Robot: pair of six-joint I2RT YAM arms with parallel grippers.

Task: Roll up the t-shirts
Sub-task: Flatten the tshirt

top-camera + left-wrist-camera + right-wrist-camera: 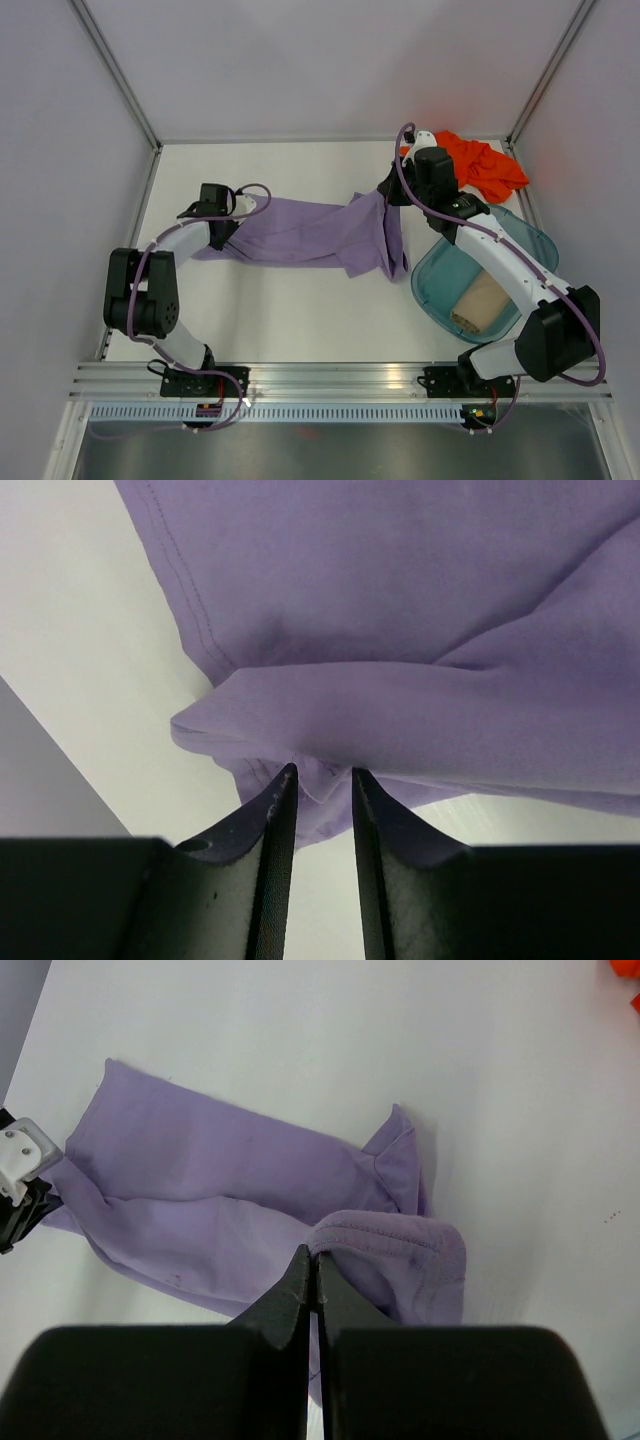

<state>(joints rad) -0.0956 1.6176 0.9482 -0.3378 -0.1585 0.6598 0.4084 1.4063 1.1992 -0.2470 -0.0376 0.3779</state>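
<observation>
With the purple t-shirt (300,232) stretched across the middle of the table (300,330), the left gripper (322,777) is closing on one end and the right gripper (313,1256) pinches the other. It looks like the spreading step. Next, it needs laying flat for rolling.

In the top view the right arm (500,262) covers part of the tan t-shirt (478,303) and of the teal tub (432,285). The right gripper (388,193) hides the left part of the orange-red t-shirt (485,165). The right wrist view shows only slivers of that shirt at its top right corner. The lavender t-shirt (400,600) runs off the top and right edges of the left wrist view.
</observation>
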